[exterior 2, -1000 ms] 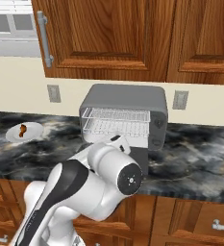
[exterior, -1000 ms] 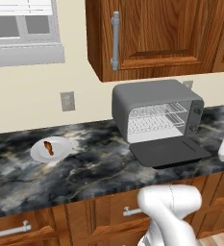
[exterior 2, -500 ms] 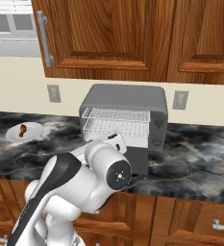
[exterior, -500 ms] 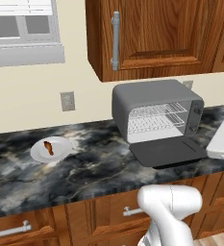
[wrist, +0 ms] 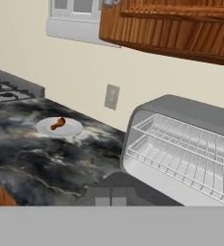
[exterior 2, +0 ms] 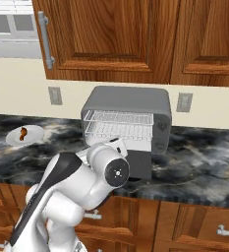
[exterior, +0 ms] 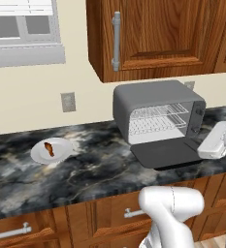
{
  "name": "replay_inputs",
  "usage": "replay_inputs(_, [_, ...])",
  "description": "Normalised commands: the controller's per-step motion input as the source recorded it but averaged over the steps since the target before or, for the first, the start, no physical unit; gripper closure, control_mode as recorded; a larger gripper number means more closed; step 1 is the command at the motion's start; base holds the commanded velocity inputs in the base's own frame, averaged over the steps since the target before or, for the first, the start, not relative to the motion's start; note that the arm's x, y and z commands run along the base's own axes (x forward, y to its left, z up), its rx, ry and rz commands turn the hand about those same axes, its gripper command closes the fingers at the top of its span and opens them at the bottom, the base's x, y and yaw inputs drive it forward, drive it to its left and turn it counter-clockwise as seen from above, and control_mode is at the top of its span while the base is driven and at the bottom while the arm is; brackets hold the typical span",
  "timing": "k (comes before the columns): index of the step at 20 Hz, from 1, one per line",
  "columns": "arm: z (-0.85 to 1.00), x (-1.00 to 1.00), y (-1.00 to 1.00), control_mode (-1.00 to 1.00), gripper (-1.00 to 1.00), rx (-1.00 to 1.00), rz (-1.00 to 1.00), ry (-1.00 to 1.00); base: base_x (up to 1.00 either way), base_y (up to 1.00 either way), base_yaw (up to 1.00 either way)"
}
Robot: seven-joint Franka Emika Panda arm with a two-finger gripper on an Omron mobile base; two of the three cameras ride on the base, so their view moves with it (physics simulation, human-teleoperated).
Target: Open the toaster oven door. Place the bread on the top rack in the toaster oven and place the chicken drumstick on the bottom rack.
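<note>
- Toaster oven door (exterior: 167,153) lies folded down flat on the dark surface (exterior: 95,167), both racks bare.
- Chicken drumstick (exterior: 49,148) rests on a white plate (exterior: 61,154), well left of the oven.
- Fingers pressed together, gripping nothing.

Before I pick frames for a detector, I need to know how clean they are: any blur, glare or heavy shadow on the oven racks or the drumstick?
Left base view: evenly lit, sharp; the toaster oven has a pale interior and both racks read clearly. Right base view: no glare, but the arm covers the open door. Hand view: the chicken drumstick is small but crisp on its white plate, with only soft shadow.
</note>
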Motion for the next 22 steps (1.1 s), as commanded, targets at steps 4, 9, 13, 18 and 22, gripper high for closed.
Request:
replay_inputs(4, [-0.06,0.21,0.0,-1.0,1.0,0.05,-0.04,0.0,0.0,0.0,0.0])
replay_inputs(9, [-0.06,0.24,0.0,-1.0,1.0,0.01,-0.05,0.0,0.0,0.0,0.0])
replay_inputs(13, [-0.17,0.25,0.0,-1.0,1.0,0.0,-0.04,-0.02,0.0,0.0,0.0])
replay_inputs(18, [-0.17,0.26,0.0,-1.0,1.0,0.01,-0.03,-0.01,0.0,0.0,0.0])
replay_inputs(22, [-0.14,0.28,0.0,-1.0,1.0,0.02,-0.03,0.0,0.0,0.0,0.0])
